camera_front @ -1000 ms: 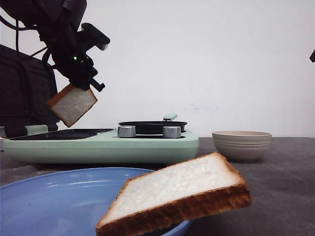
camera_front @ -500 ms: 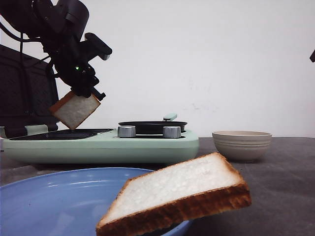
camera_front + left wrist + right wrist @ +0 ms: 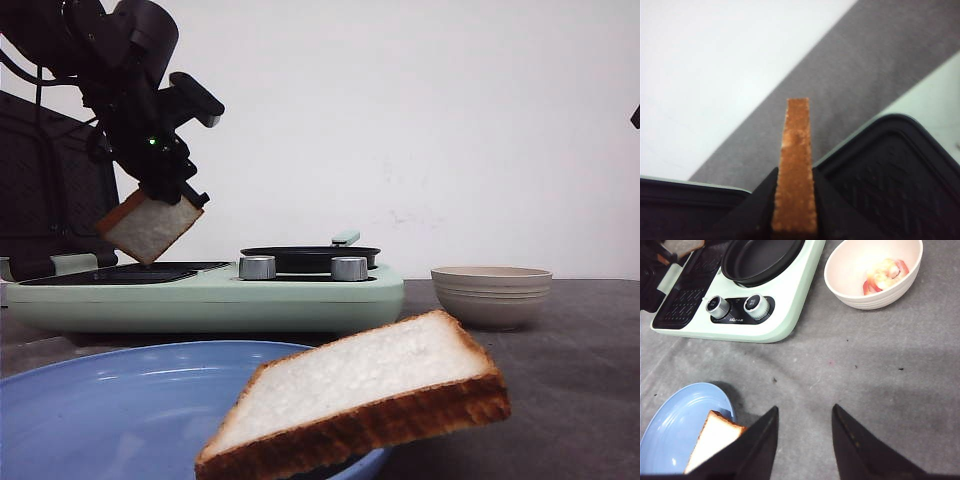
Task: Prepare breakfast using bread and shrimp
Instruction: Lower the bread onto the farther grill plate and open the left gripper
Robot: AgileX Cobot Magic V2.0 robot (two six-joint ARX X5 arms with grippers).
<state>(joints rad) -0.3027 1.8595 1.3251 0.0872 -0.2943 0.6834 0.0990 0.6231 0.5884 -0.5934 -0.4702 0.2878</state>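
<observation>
My left gripper (image 3: 166, 194) is shut on one bread slice (image 3: 148, 229) and holds it tilted, a corner just above the black grill plate (image 3: 120, 272) of the mint-green cooker (image 3: 200, 298). In the left wrist view the fingers (image 3: 760, 200) pinch the slice's brown crust edge (image 3: 796, 160). The second slice (image 3: 360, 390) lies on the rim of the blue plate (image 3: 90, 400), overhanging it; it also shows in the right wrist view (image 3: 712, 440). The shrimp (image 3: 885, 274) lies in the beige bowl (image 3: 850, 287). My right gripper (image 3: 805, 412) is open and empty, high above the grey table.
The cooker has a round black pan (image 3: 310, 256) and two silver knobs (image 3: 257, 267), (image 3: 349, 268). Its dark raised lid (image 3: 50, 200) stands behind the grill at the left. The beige bowl (image 3: 490, 293) stands right of the cooker.
My left gripper has lowered the bread slice a little toward the grill plate and tilted it. The second slice, plate and bowl have not moved.
</observation>
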